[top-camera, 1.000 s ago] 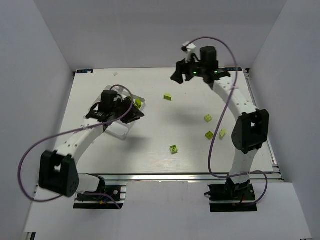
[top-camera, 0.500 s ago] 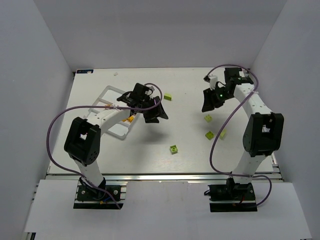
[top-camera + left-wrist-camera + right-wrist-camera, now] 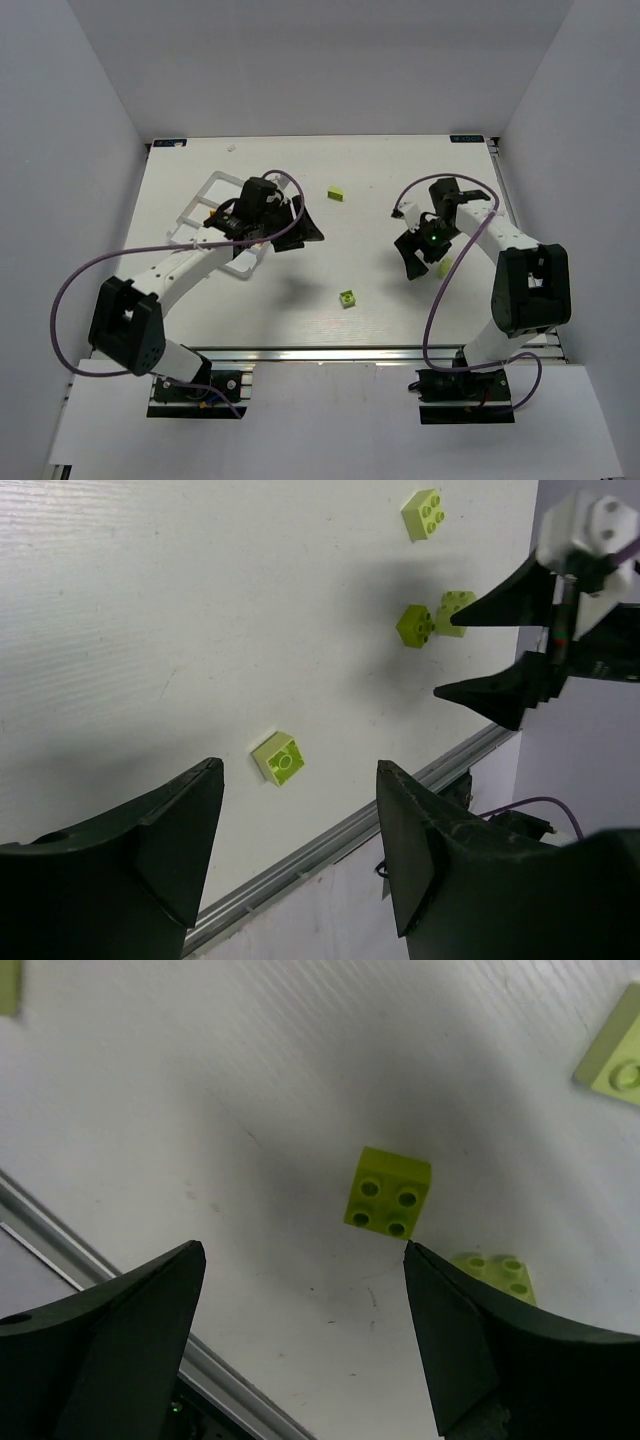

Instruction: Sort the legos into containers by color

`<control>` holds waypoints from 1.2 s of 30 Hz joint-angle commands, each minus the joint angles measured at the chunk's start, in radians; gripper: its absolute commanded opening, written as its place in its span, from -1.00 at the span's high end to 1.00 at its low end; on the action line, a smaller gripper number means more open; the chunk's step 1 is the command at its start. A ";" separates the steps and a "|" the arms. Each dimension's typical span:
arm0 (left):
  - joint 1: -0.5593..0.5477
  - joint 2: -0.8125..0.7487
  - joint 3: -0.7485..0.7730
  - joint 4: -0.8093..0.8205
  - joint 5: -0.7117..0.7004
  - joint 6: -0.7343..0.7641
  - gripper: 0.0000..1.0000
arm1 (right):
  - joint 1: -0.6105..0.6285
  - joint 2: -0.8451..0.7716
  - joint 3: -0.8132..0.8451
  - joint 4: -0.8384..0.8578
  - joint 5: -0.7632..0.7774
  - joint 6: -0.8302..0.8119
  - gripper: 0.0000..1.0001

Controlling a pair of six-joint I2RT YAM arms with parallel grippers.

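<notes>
Table: white table (image 3: 380, 320), walls on three sides.
Arms: left arm (image 3: 180, 265) stretched across the tray toward centre; right arm (image 3: 500, 235) folded down at right side.
Change: a second ago left claw sat over the tray, now it is past the tray's right edge; right claw has dropped from the far edge onto the green cluster.
Tray: clear tray (image 3: 190, 207) far-left on table; contents mostly hidden by left arm.
Left claw: left claw (image 3: 298, 232) released, nothing between fingers, above table.
Right claw: right claw (image 3: 304, 1246) released wide, empty, over lime lego (image 3: 388, 1192); second lego (image 3: 495, 1272) just beside it, partly cut off by a finger.
Loose: centre lego (image 3: 347, 297) and far lego (image 3: 335, 194), both green, on table outside tray.
Writing: blue stickers (image 3: 465, 139) on far table edge, too small to read.
</notes>
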 commanded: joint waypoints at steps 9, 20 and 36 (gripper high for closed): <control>0.000 -0.196 -0.136 0.031 -0.066 -0.036 -0.45 | 0.050 0.034 -0.091 0.206 0.196 0.041 -0.60; 0.000 -0.302 -0.185 0.008 -0.132 -0.051 -0.45 | 0.074 0.051 -0.134 0.249 0.237 0.016 0.42; 0.010 -0.648 -0.228 -0.073 -0.373 -0.085 -0.45 | 0.339 0.461 0.747 0.209 -0.240 0.200 1.00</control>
